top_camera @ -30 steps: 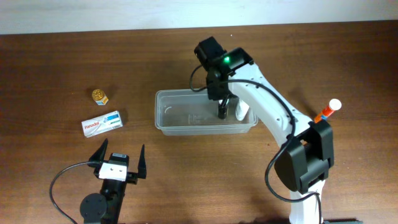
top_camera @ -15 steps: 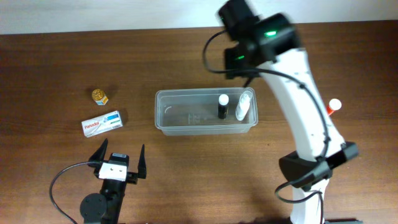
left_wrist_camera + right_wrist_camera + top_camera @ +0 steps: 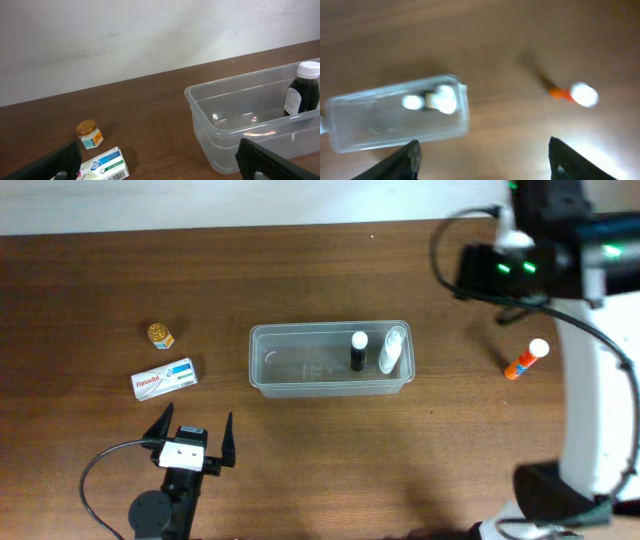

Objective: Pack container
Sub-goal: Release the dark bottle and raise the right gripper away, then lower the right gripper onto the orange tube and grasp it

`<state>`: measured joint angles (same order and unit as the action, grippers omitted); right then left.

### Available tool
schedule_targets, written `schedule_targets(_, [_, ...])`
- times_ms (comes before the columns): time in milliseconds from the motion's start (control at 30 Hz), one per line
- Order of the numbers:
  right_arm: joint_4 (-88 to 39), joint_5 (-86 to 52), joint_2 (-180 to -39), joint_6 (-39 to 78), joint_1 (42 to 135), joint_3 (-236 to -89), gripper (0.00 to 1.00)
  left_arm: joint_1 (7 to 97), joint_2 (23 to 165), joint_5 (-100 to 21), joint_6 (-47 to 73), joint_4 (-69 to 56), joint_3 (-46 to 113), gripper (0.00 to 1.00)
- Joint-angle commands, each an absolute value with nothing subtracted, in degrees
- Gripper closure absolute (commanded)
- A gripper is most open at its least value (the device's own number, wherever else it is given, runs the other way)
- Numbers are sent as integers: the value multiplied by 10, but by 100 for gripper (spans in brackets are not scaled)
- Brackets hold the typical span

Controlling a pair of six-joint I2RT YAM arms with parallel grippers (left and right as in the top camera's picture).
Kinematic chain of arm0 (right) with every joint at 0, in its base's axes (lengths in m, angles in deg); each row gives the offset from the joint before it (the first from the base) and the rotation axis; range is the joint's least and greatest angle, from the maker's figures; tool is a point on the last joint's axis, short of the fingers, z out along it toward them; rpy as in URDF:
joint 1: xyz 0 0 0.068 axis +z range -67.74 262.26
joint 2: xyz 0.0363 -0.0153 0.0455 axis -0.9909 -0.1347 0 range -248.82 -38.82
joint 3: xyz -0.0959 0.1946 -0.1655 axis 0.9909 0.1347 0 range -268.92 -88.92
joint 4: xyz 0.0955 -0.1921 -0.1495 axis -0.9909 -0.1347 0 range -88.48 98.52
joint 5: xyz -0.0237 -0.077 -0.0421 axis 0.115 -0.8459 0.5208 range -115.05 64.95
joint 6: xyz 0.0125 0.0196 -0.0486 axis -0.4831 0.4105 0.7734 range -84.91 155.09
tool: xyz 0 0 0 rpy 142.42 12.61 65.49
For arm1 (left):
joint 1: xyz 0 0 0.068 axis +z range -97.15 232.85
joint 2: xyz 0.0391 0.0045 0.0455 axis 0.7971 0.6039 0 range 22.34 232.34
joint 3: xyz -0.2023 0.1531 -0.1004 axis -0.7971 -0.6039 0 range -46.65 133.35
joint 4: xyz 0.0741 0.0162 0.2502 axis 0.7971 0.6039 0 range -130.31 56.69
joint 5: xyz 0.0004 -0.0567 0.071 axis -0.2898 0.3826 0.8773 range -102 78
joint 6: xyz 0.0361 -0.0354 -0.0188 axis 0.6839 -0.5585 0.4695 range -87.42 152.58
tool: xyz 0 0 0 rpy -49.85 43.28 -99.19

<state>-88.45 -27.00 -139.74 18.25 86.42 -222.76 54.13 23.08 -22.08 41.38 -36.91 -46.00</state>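
So, reckoned roughly two-fifths done: a dark bottle (image 3: 358, 352) and a white bottle (image 3: 391, 350) are stood in the container (image 3: 262, 380), well left of the spread, empty right end effector (image 3: 485, 162), while tube (image 3: 525, 360), box (image 3: 164, 379) and jar (image 3: 160, 334) are left unpacked.

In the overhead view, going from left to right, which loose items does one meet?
First the white medicine box → dark bottle → white bottle, both inside the container → orange tube. The small jar shares the box's span, so I omit it.

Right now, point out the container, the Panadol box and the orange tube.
container (image 3: 300, 368): overhead view, bare floor, left half.
Panadol box (image 3: 165, 379): overhead view, middle of its top face.
orange tube (image 3: 524, 361): overhead view, middle of its body.
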Motion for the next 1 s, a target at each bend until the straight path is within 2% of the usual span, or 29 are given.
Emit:
schedule_targets(0, [-888, -283, -1367, 200, 799, -2157, 27, 544, 227, -221, 411, -366, -461, 1])
schedule_targets(167, [-888, -256, -1376, 236, 709, -2079, 27, 544, 227, -221, 411, -366, -461, 1])
schedule_targets(400, [-886, -222, -1437, 264, 640, -2068, 27, 544, 227, -221, 411, -366, -461, 1])
schedule_targets(967, [-834, -207, -1553, 268, 604, -2068, 27, 544, 227, -221, 411, -366, -461, 1])
